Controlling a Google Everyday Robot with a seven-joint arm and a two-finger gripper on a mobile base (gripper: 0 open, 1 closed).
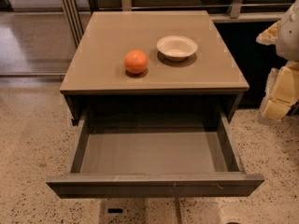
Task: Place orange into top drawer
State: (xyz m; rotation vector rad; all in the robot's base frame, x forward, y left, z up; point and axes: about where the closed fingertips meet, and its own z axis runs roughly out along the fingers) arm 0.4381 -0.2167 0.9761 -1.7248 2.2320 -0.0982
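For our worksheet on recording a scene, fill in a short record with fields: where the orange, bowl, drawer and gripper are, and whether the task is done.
orange: on the cabinet top, nothing touching it
bowl: upright, right of the orange, apart from it
drawer: pulled open, orange not inside
gripper: at the right edge of the view, beside the cabinet, away from the orange
task: not yet done
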